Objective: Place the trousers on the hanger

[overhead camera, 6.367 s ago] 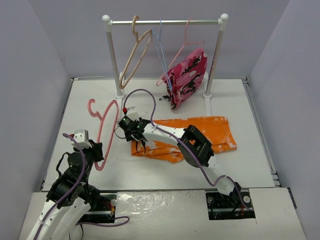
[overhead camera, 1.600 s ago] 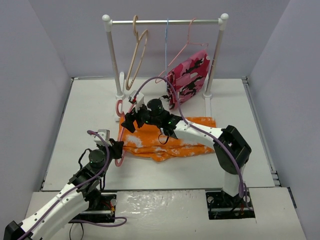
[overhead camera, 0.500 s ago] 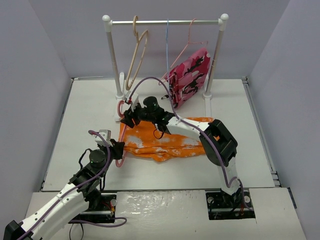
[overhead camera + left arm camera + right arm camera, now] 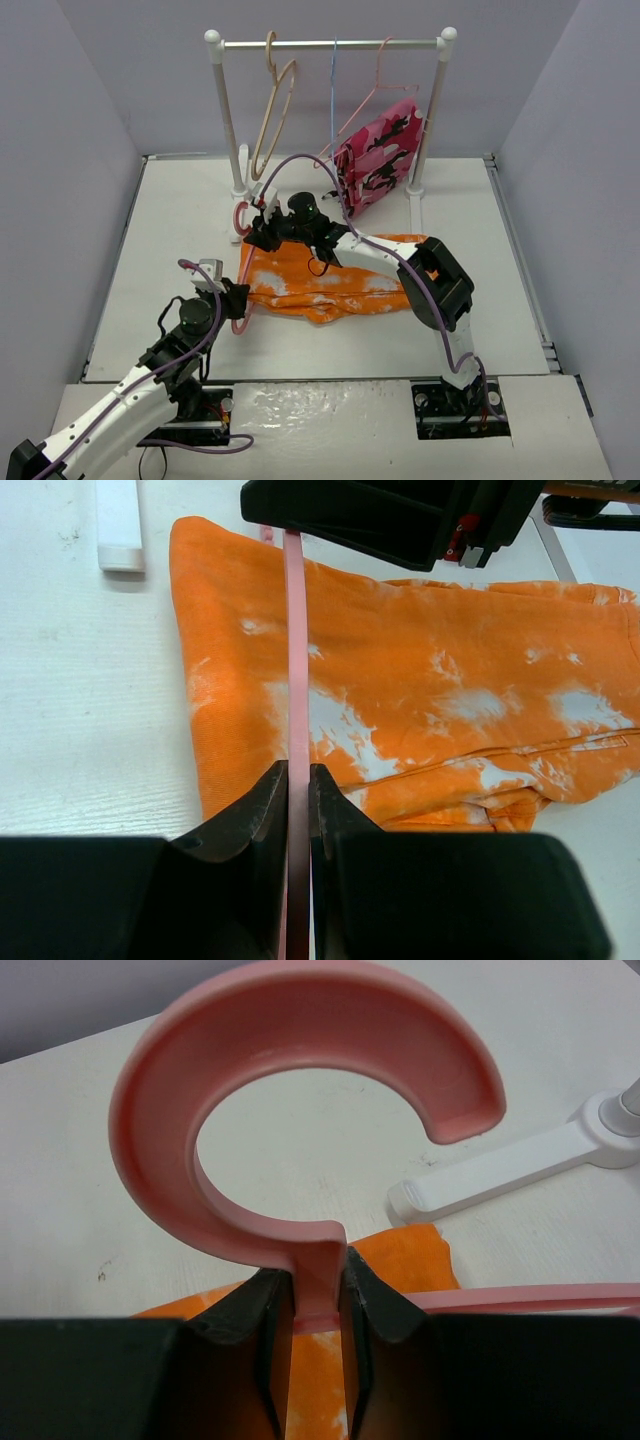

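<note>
Both the left tool (image 4: 297, 780) and the right tool (image 4: 318, 1280) clamp the bright pink thick-rimmed plastic hanger (image 4: 150, 1150), which is held above the orange, white-blotched cloth trousers (image 4: 430, 700) spread midway between the tabletop's (image 4: 80, 700) side edges.

The right pincer (image 4: 318, 1290) clamps the hanger (image 4: 310, 1005) neck above the trousers (image 4: 405, 1255).

The right gripper (image 4: 318, 1295) has left the orange white-blotched cloth trousers (image 4: 330, 285), moved to the bright pink plastic hanger (image 4: 150, 1150) and closed on the neck under its hook.
</note>
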